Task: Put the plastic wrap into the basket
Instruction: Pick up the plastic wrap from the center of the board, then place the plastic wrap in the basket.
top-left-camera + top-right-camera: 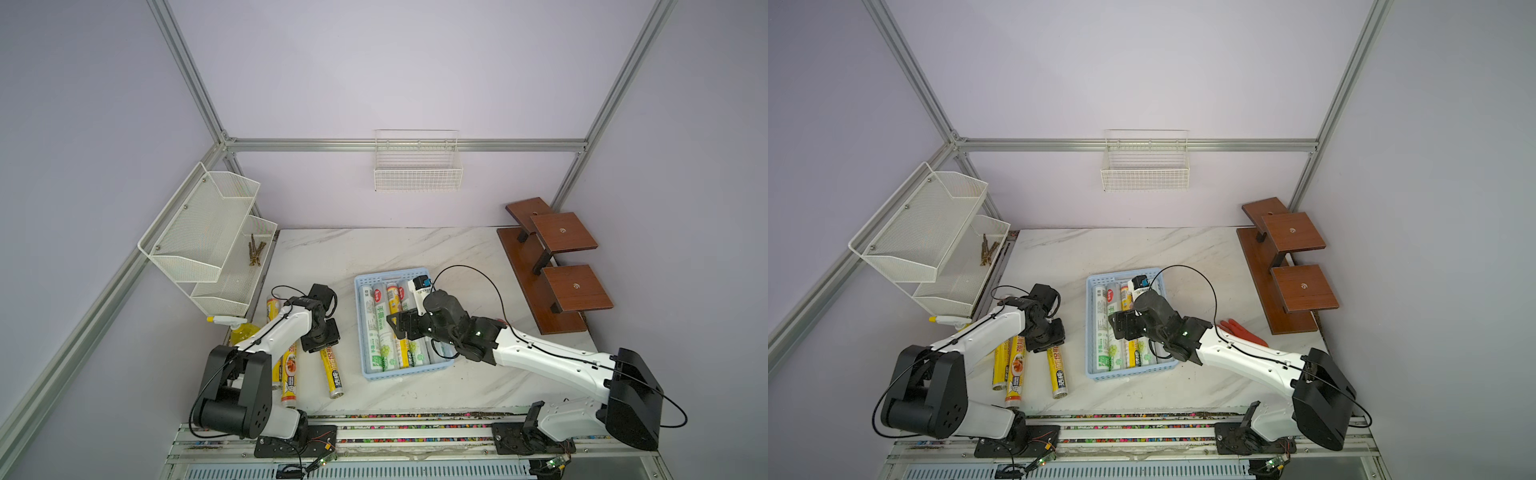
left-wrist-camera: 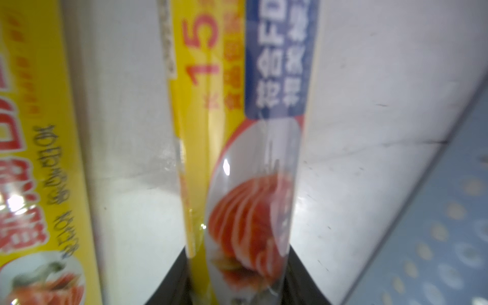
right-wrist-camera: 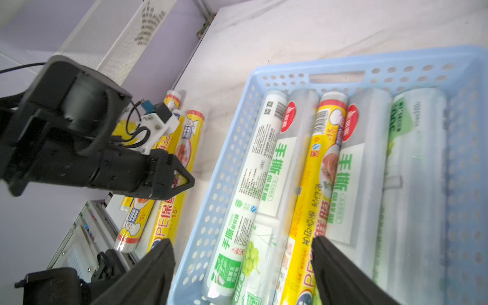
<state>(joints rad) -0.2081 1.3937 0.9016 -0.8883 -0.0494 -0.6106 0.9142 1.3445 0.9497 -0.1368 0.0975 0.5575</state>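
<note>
Left wrist view: left hand (image 2: pixel 237 291) grips yellow plastic wrap roll (image 2: pixel 237 158)

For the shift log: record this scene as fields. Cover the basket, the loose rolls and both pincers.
basket: light blue, mid-table, at least five rolls lying side by side inside
loose rolls: at least three yellow ones lying on the table beside the basket
left pincer: shut on the yellow roll nearest the basket
right pincer: open above the basket's rolls, gripping nothing
task state: unfinished, rolls remain outside the basket
</note>
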